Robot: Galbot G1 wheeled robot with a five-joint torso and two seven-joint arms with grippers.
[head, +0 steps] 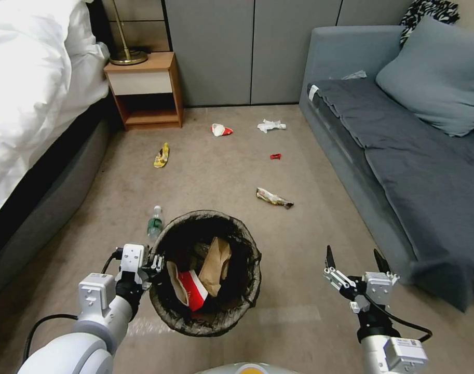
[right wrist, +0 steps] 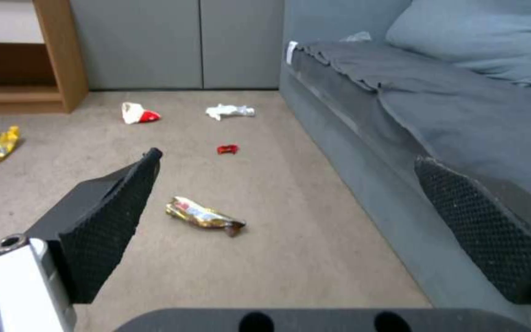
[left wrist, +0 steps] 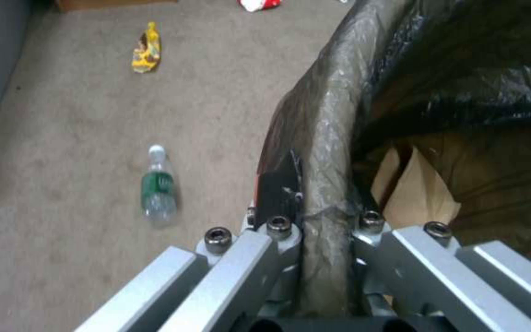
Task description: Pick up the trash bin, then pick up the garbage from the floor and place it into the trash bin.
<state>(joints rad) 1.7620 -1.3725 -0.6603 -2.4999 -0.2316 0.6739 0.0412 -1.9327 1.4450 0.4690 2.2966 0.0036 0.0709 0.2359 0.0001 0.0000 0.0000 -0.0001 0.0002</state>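
Your left hand [left wrist: 324, 230] grips the bin [head: 205, 317] rim; right hand [head: 353, 259] spread, empty. The wrapper [right wrist: 204, 216] looks light and crinkly: pinch its middle.

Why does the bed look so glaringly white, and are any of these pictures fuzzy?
Head view: the bedding is overexposed, its folds washed out. Left wrist view: the trash bin rim clamped in the left gripper looks soft. Right wrist view: the right gripper fingers are reasonably sharp.

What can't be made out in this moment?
- Bin floor, head view: hidden under the brown bag and carton.
- Bin rim, left wrist view: covered by the liner.
- Red scrap, head view: too small to identify.
- Bottle label: blurred.
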